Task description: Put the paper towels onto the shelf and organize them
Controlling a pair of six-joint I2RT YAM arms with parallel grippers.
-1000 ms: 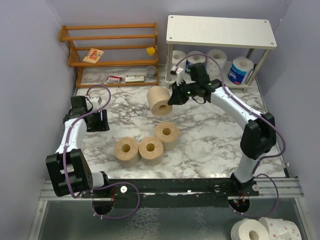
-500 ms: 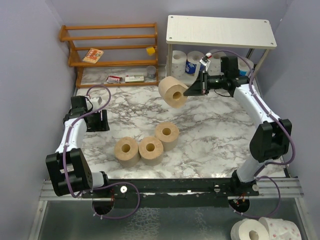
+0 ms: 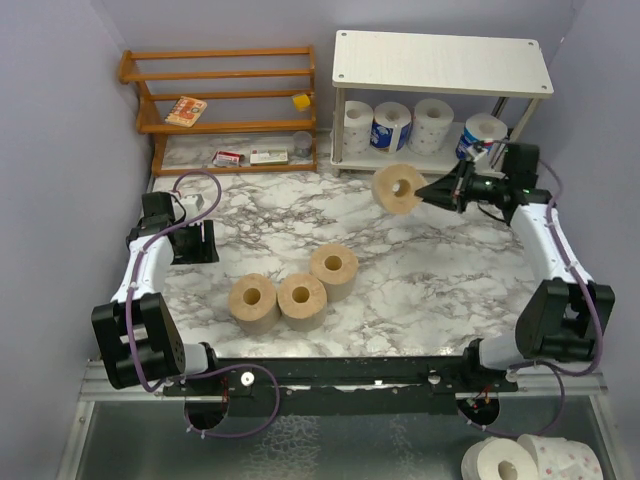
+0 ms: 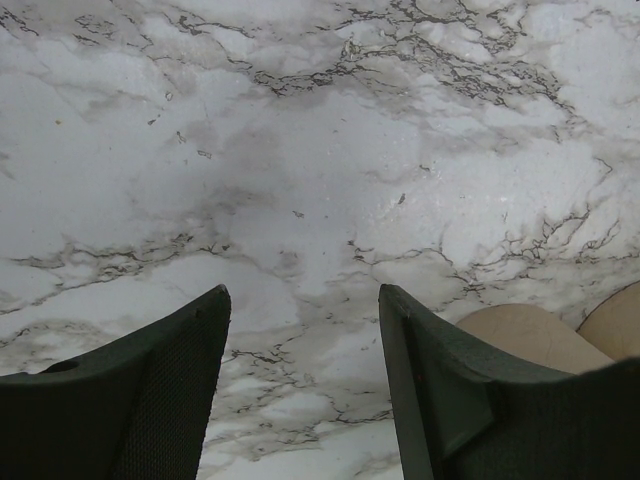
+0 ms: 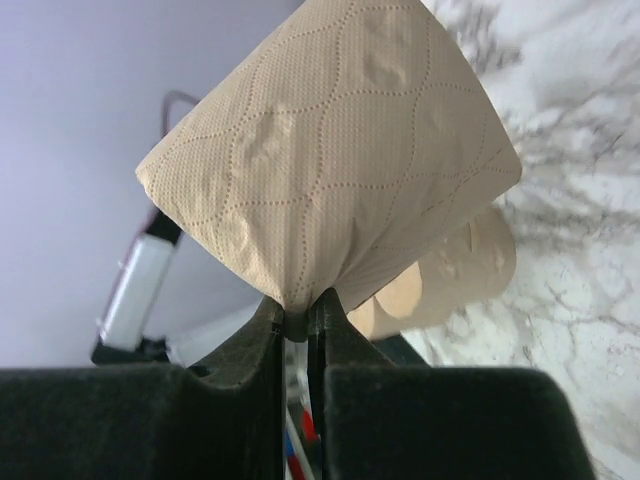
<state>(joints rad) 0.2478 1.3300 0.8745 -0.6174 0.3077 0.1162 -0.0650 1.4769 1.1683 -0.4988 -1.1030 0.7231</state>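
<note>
1. The left claw [image 4: 303, 330], well left of the shelf [image 3: 440, 62], gapes empty over the bench [image 3: 440, 270].
2. The tan paper roll [image 3: 398, 188] hangs just in front of the shelf's lower board.
3. The right claw [image 5: 297, 318] pinches only its outer wrap; that thin fold may tear or slip, dropping it.
</note>
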